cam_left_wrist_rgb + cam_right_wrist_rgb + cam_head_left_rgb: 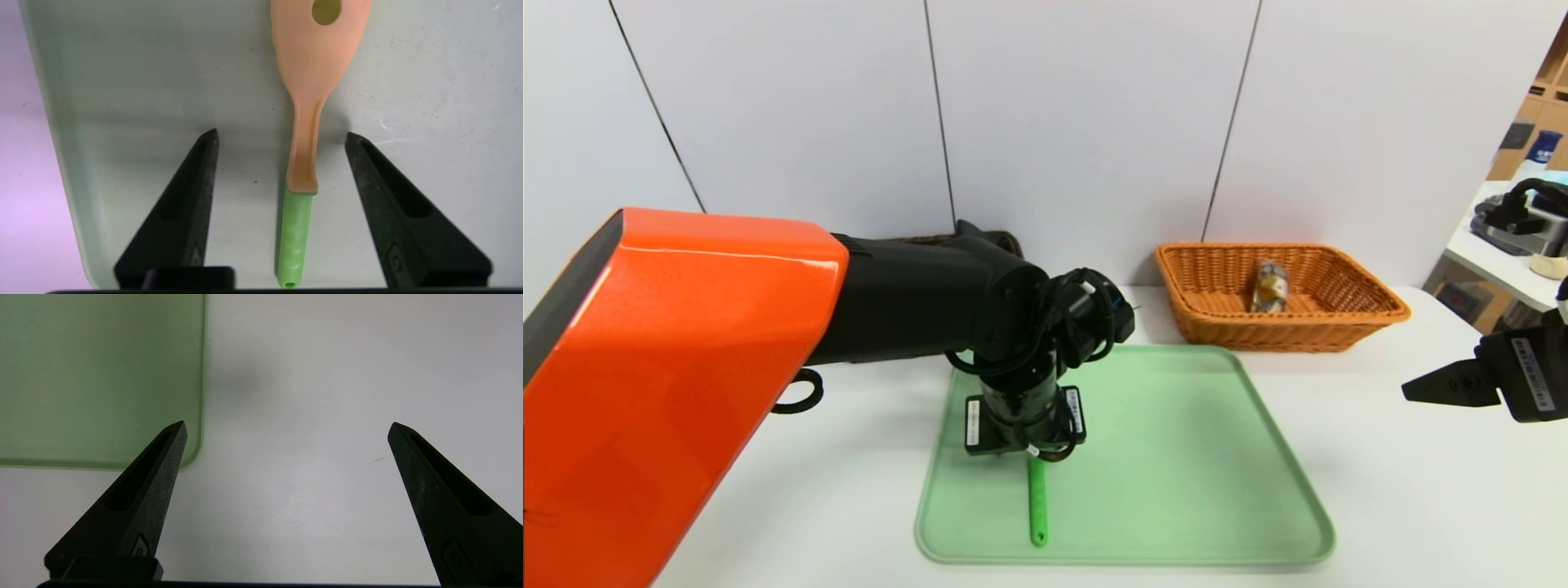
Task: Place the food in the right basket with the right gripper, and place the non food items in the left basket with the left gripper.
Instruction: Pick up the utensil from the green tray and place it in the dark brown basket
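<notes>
A spoon (1036, 506) with a green handle (294, 237) and a pale bowl lies on the green tray (1176, 457). My left gripper (282, 134) is down over it, open. One finger stands on each side of the neck and handle, and neither touches them. In the head view the wrist hides the jaws and the spoon's bowl. The wrapped food (1270, 286) lies inside the orange right basket (1258, 331). Only a sliver of the dark left basket (1011, 242) shows behind the left arm. My right gripper (288, 425) hangs open and empty over the white table, off the tray's corner (192, 453).
The big orange upper segment of the left arm (670, 367) fills the left of the head view. A black cable loop (796, 392) hangs under it. A side table with equipment (1503, 253) stands at the far right. White wall panels close the back.
</notes>
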Available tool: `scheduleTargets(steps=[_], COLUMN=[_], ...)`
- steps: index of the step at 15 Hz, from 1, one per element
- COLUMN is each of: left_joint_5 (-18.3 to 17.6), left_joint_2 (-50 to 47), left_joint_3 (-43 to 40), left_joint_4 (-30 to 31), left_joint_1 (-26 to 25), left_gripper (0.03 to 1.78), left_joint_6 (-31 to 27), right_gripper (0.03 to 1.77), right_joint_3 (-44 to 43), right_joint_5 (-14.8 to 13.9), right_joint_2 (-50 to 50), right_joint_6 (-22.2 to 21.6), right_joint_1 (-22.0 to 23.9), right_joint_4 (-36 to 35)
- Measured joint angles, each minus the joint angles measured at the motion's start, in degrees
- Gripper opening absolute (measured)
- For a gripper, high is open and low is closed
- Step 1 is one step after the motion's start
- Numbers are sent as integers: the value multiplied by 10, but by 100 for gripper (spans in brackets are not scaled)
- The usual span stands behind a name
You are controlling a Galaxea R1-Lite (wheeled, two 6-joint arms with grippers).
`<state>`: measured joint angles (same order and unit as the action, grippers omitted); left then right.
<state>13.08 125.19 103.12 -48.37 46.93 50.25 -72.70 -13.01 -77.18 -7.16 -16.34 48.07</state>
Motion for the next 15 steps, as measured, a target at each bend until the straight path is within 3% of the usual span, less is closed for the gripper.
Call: scheduleTargets(steps=[3, 4, 5, 15], left_joint_5=[0, 0, 0, -1], left_joint_2=[1, 1, 1, -3], left_joint_3=[2, 2, 2, 35], left_joint_4=[0, 0, 0, -14], left_joint_1=[0, 0, 0, 1], left_gripper=[74, 29, 8, 8], left_joint_6=[0, 0, 1, 12], right_gripper=[170, 170, 170, 170], right_joint_3=[0, 0, 0, 8], right_joint_5=[0, 0, 0, 0], right_joint_2=[0, 0, 0, 8], right_joint_6=[0, 0, 0, 1], right_joint_1=[0, 0, 0, 0], right_joint_4=[0, 0, 0, 1])
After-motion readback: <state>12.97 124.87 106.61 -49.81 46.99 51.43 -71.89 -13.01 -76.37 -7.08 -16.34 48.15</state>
